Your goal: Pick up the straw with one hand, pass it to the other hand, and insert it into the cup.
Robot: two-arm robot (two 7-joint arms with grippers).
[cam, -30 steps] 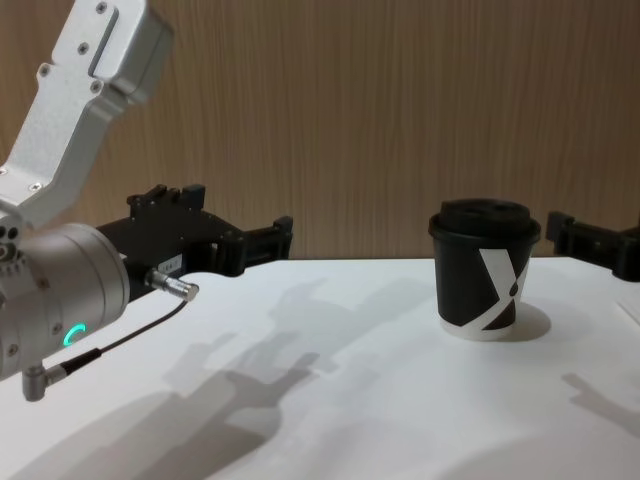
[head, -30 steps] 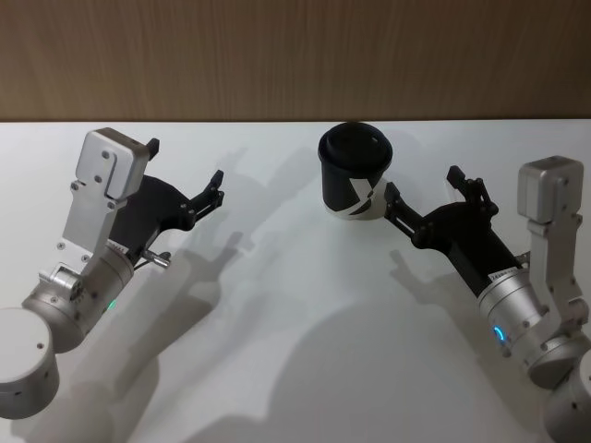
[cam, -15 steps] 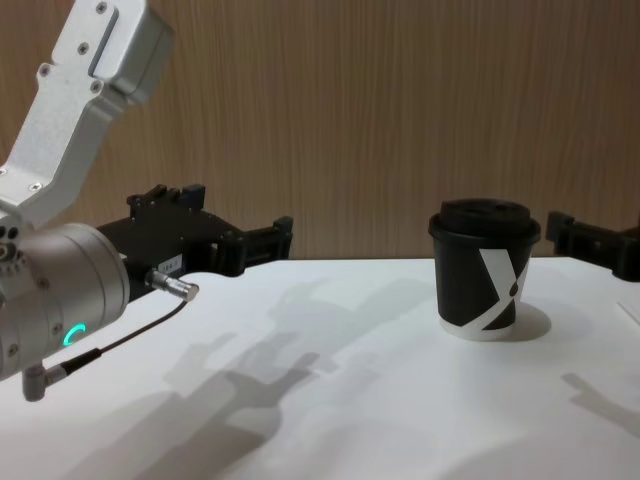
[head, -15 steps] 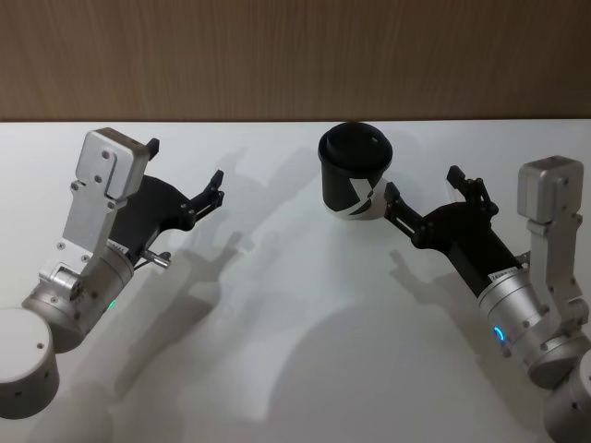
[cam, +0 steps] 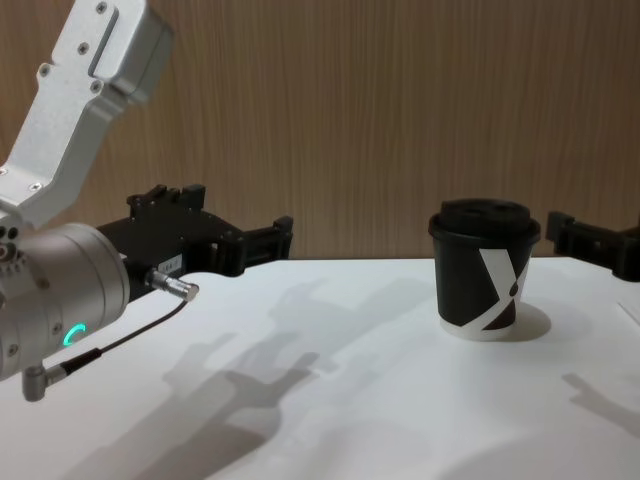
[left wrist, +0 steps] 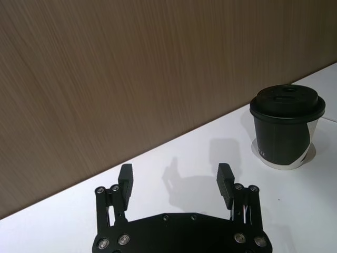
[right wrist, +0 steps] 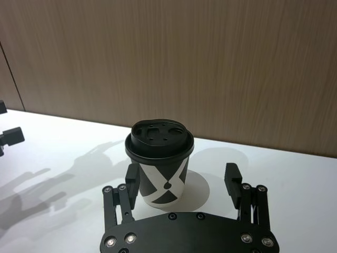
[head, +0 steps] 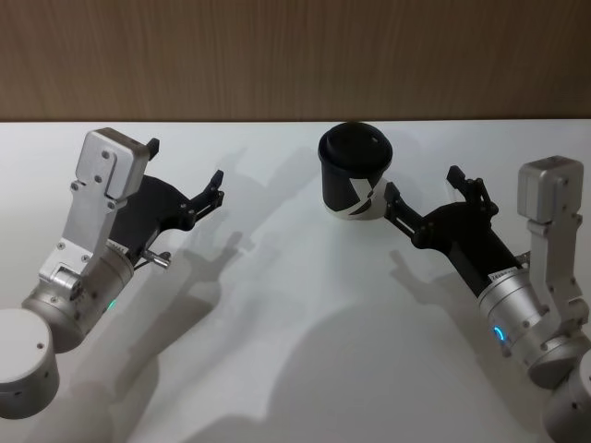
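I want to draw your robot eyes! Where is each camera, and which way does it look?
Head: up high, looking down at the table, cup, left end effector and right end effector, both open.
Chest: lower, looking across the table; left arm big, cup at right.
Left wrist: behind the left end effector, facing wall and cup.
Right wrist: behind the right end effector, cup just ahead.
All four see the cup.

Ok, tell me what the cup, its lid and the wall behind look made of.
The cup: likely paper, a matte black printed wrap with a white mark and white base rim. The lid: probably moulded plastic, with raised ridges, small holes, slight sheen. The wall: wood or wood-look laminate, fine vertical grain; I cannot tell which.
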